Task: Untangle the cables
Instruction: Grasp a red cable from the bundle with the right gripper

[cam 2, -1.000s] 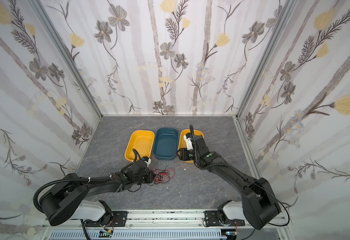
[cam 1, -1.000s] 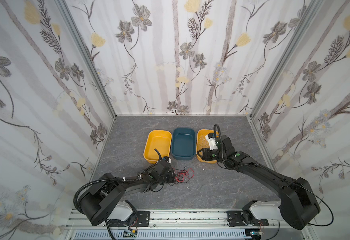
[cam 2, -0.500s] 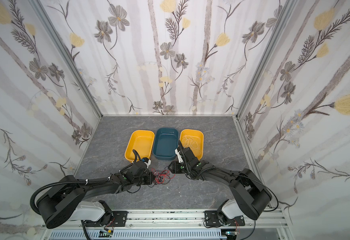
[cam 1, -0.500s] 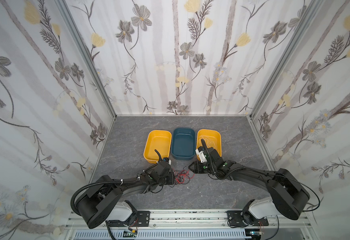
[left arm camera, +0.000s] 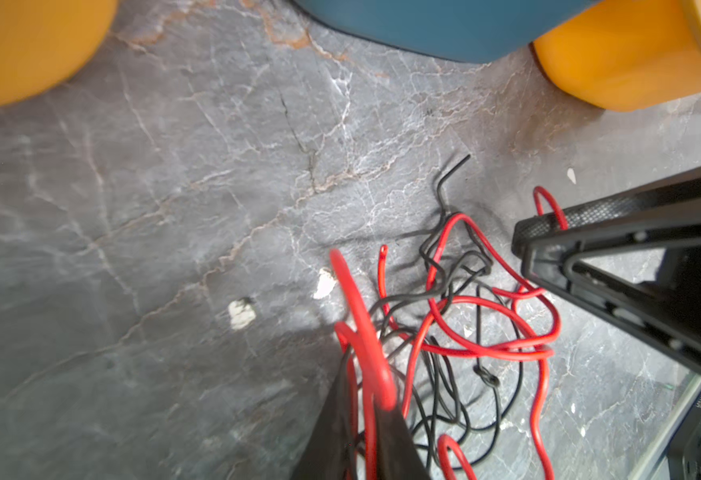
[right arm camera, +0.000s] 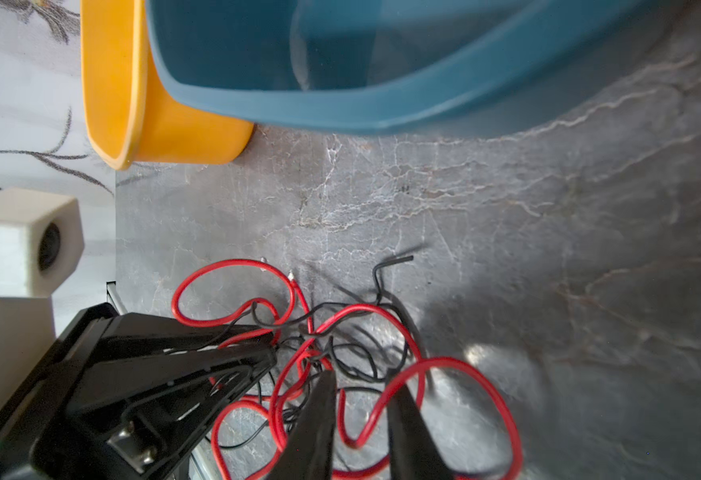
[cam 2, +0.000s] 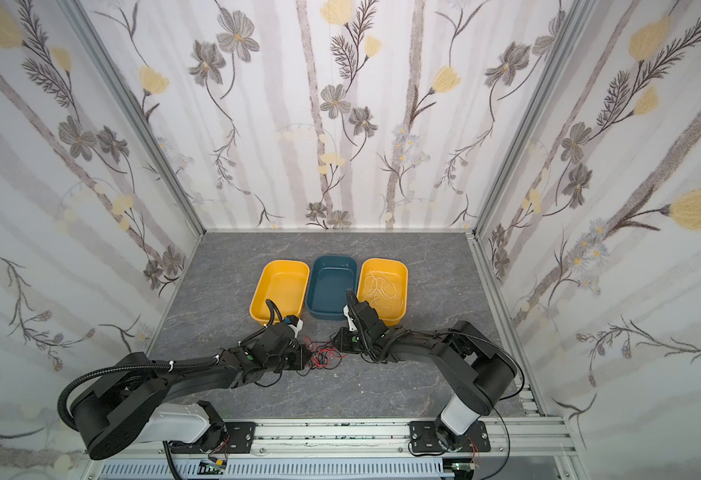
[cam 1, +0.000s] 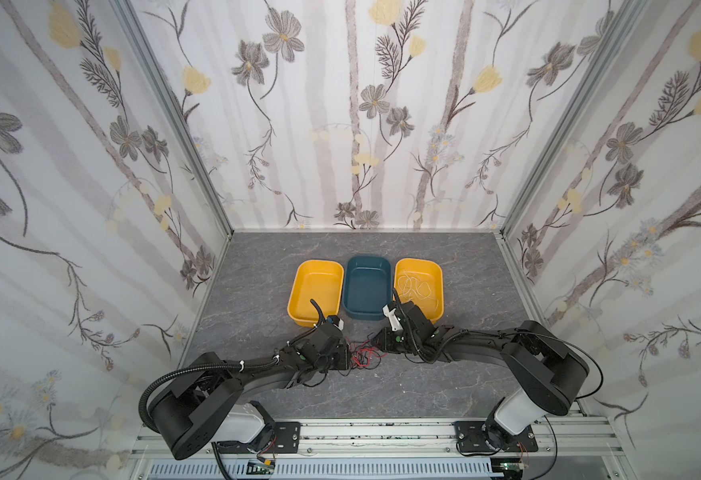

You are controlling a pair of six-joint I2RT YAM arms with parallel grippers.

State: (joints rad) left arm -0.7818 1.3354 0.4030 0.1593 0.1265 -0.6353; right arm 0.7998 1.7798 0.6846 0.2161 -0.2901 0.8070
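My left gripper (left arm camera: 365, 390) is clamped on a red strand of the cables (cam 1: 363, 358), tangled on the table (cam 1: 423, 386) just to its right. My right gripper (right arm camera: 361, 384) straddles a red loop, jaws apart.

Bright even light, soft shadows, wrist views blurred near lens

Top views look down from high; both wrist cameras closely face the same cables (left arm camera: 502, 353).
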